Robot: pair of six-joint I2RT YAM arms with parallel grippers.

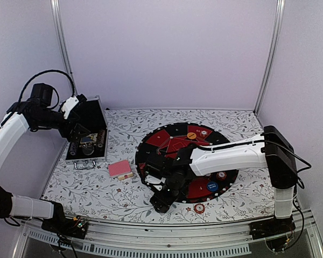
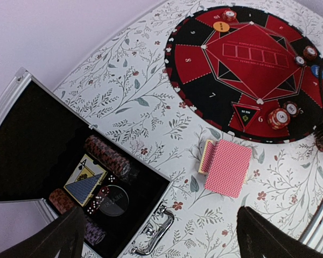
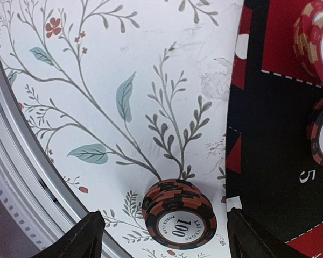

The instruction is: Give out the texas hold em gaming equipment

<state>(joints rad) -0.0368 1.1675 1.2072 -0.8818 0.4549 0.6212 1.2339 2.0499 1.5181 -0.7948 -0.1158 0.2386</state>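
The right gripper (image 3: 162, 215) hangs with its fingers spread wide and empty, one on each side of a short stack of red-and-black chips (image 3: 178, 214). The stack sits on the flowered cloth (image 3: 124, 80), just off the near edge of the mat (image 3: 269, 161). We judge the step to be lifting that stack — so we should come straight down, keep it centred, and close low enough to catch the bottom chip too. The left gripper (image 2: 161, 215) hovers wide open, holding nothing, over the case (image 2: 29, 134) at far left.
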